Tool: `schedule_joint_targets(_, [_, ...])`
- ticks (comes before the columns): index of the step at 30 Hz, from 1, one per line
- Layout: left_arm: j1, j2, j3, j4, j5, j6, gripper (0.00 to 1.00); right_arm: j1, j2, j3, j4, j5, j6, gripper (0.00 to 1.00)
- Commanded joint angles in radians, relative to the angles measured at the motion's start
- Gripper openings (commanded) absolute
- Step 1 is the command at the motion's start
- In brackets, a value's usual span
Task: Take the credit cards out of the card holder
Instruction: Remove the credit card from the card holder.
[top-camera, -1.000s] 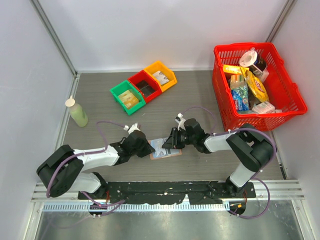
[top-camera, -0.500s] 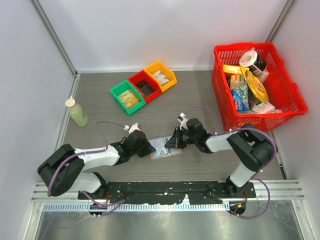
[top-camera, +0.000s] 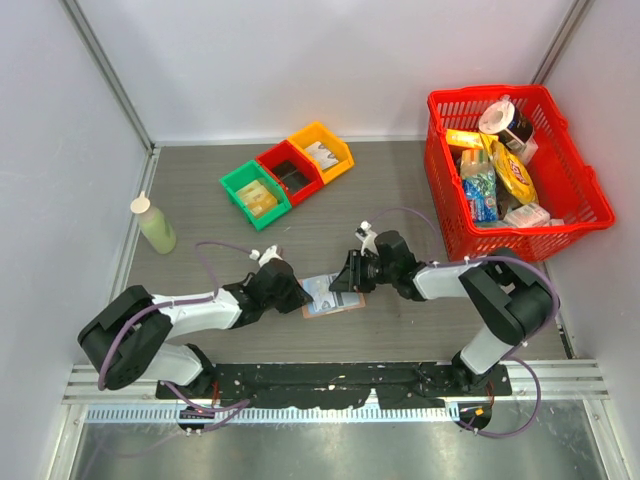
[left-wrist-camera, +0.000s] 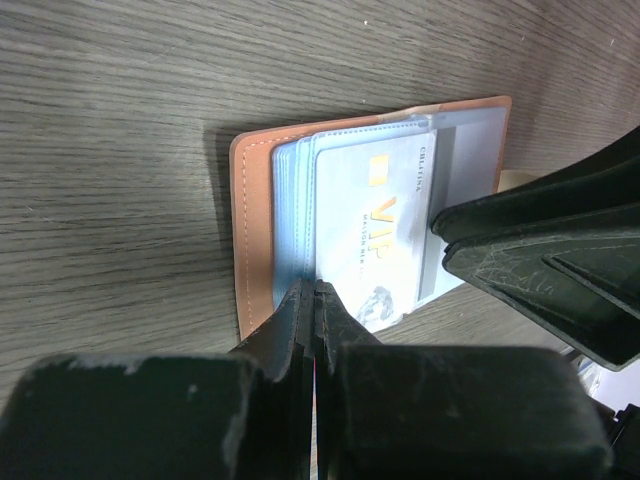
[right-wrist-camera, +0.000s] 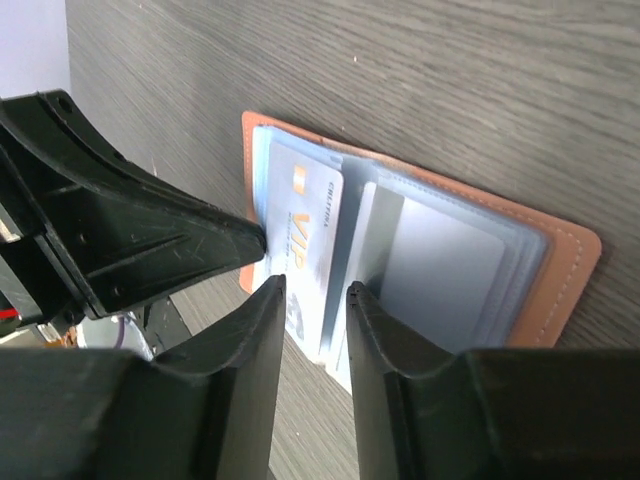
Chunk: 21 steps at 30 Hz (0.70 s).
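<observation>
Spread open and flat on the table, between the two arms: the card holder. Closed tight, the left tool, tips down on the holder's near edge (pinching it or only pressing, cannot tell). Narrowly parted, the right tool, tips at the end of a pale VIP card lying within the holder's edges, more cards stacked beneath.

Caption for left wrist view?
Shut left gripper pressing the open card holder; right gripper at the VIP credit card in its sleeve.
</observation>
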Motion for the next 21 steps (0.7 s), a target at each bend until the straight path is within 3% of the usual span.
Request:
schedule_joint_targets(1, [-0.001,0.035,-0.007,-0.067,-0.004,0.023,0.00,0.002,0.028,0.051,0.032,-0.012,-0.017,0.41])
schedule_joint_targets(7, [-0.001,0.038,-0.010,-0.062,-0.003,0.023,0.00,0.011,0.073,0.057,0.042,-0.010,-0.012,0.52])
schedule_joint_targets(12, [-0.001,0.046,-0.007,-0.059,0.002,0.023,0.00,0.036,0.102,0.062,0.055,-0.016,-0.005,0.54])
schedule_joint_targets(21, [-0.001,0.047,-0.007,-0.060,0.002,0.022,0.00,0.039,0.111,0.019,0.231,-0.098,0.087,0.43])
